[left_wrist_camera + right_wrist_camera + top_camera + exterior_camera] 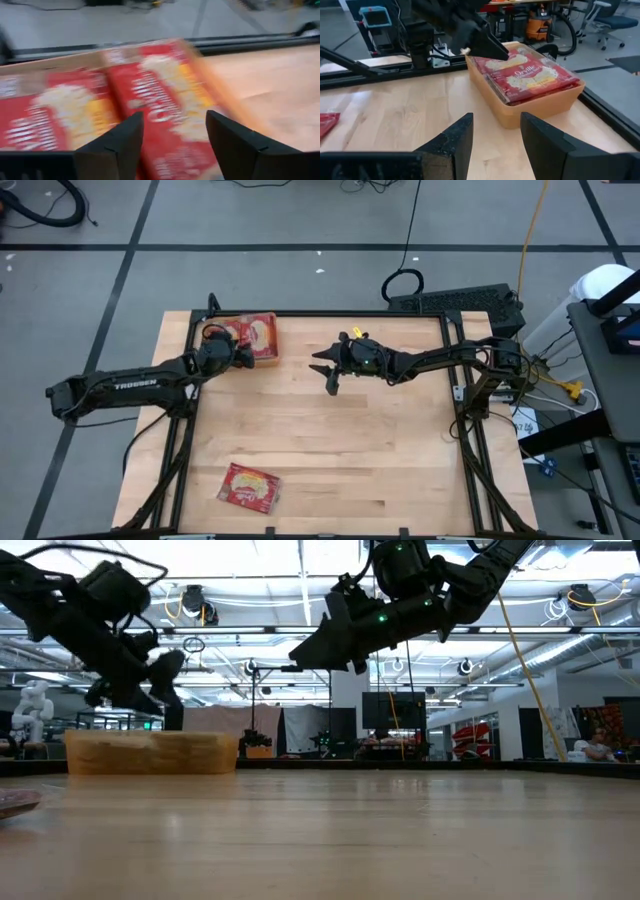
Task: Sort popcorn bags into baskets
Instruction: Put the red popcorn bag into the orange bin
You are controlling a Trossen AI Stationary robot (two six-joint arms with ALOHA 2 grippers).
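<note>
A shallow rectangular orange bin (262,361) sits at the far left corner of the light wooden tabletop (330,450), and it is filled to its rim with flat red popcorn packets (527,74) bearing yellow-cream pictures (two lie side by side on top, picture side up). The left pincer (244,354) hovers over the bin's left part, just above those packets; in the left wrist view its two dark fingers (115,145) stand apart with nothing between them, the packets (160,105) showing through the gap. The right pincer (328,370) hangs in the air over the middle of the tabletop's far half, well apart from the bin and turned toward it; its fingers (452,137) are also spread and empty, with the bin (540,107) beyond them. One more red packet lies near the tabletop's front edge, left of centre, far from both pincers; its corner shows in the right wrist view.
</note>
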